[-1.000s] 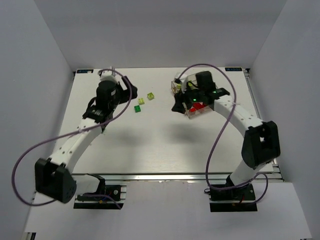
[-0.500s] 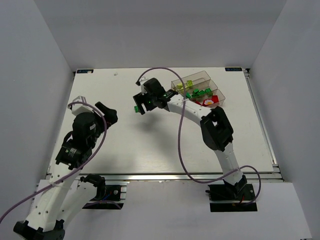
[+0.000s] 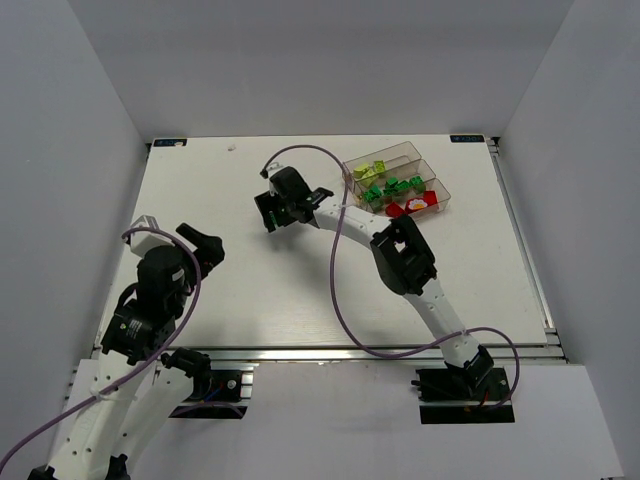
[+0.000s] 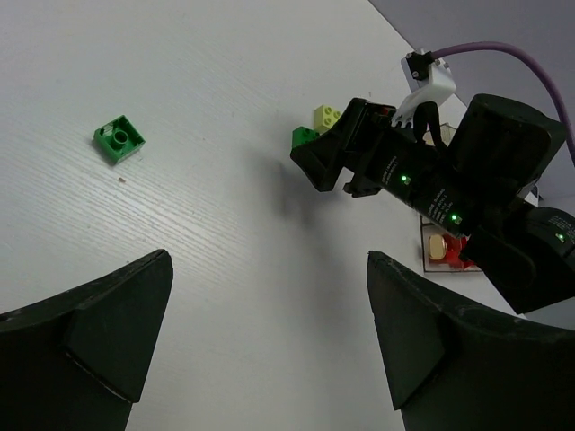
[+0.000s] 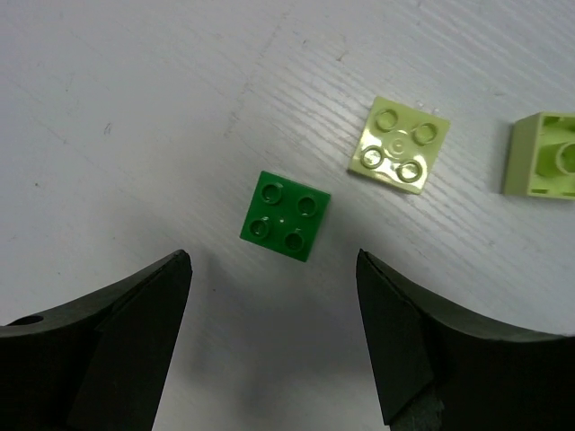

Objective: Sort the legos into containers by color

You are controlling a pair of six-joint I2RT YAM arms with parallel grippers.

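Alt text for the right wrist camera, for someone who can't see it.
Open right gripper hovers above a dark green brick, studs up, on a white table. Beyond lie a pale yellow-green brick, studs up, and a second pale brick tipped over.

The right tool [image 5: 272,269] is spread wide above the desk [image 5: 108,81]. A dark green brick [image 5: 286,215] lies just ahead of the gap between the fingers, with bare desk on both its sides. Room on the wrist view's right is narrowed by a pale yellow-green brick [image 5: 401,145], which lies near it but apart. A second pale brick [image 5: 544,154] lies farther that way. Open desk is seen on the opposite side.

The left tool [image 4: 269,265] is spread wide over bare desk. The way ahead is barred on one side by the right arm [image 4: 503,180], while another green brick [image 4: 119,140] lies alone in the open. The containers [image 3: 418,150] stand beyond the right arm, at the back of the desk, right of centre.
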